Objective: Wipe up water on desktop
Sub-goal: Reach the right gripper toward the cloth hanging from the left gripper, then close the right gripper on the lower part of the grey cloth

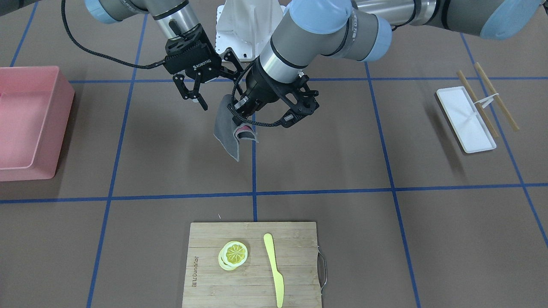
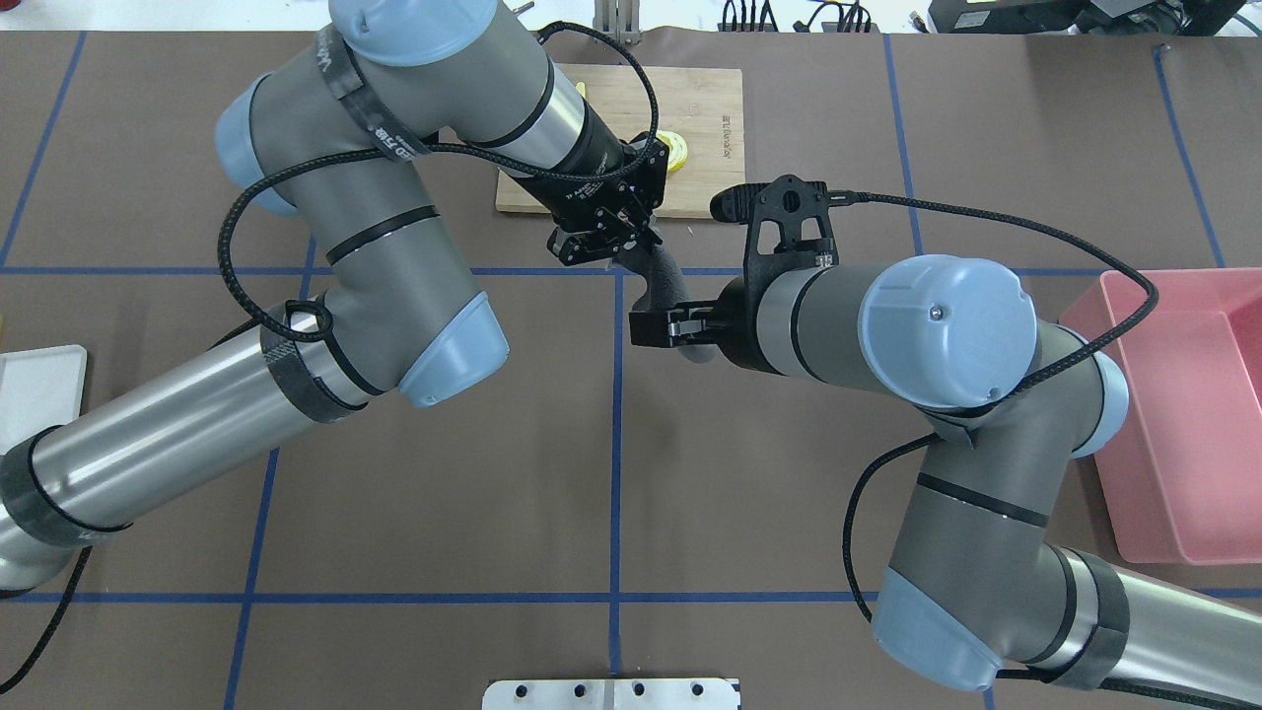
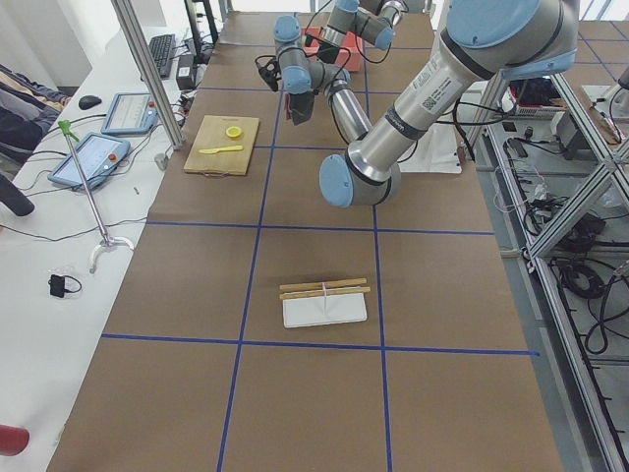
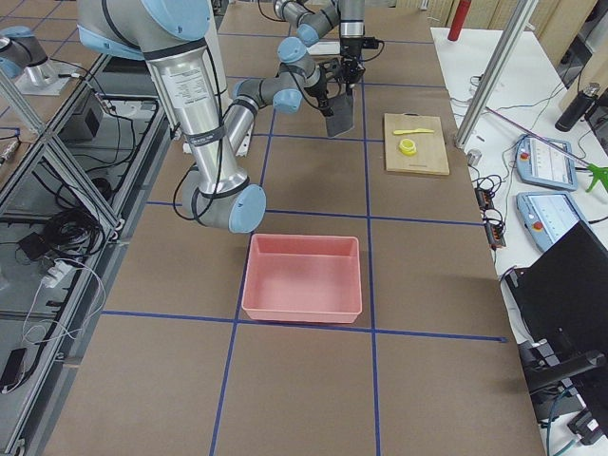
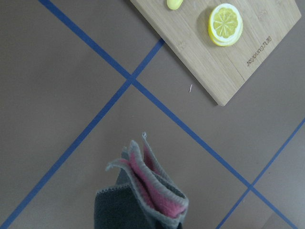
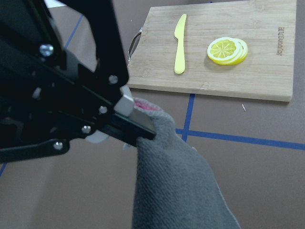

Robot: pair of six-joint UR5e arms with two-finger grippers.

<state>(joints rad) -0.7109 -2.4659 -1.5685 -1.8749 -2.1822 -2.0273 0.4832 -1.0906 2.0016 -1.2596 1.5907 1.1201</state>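
The desktop (image 1: pixel 325 162) is brown with blue tape lines; I see no water on it. A grey cloth (image 1: pixel 227 128) with a pink inner side hangs above the table's middle. My left gripper (image 1: pixel 240 126) is shut on its folded top; the right wrist view shows that gripper's fingers (image 6: pixel 136 128) pinching it. My right gripper (image 1: pixel 218 92) is open beside the cloth's upper edge. In the overhead view the cloth (image 2: pixel 670 286) stretches between the left gripper (image 2: pixel 631 242) and the right gripper (image 2: pixel 656 325). The cloth also shows in the left wrist view (image 5: pixel 143 200) and the right wrist view (image 6: pixel 176 181).
A bamboo cutting board (image 1: pixel 295 239) with lemon slices (image 1: pixel 233 254) and a yellow knife (image 1: pixel 274 269) lies on the operators' side. A pink bin (image 1: pixel 60 128) stands on my right. A white tray (image 1: pixel 466 119) with chopsticks (image 1: pixel 496 96) lies on my left.
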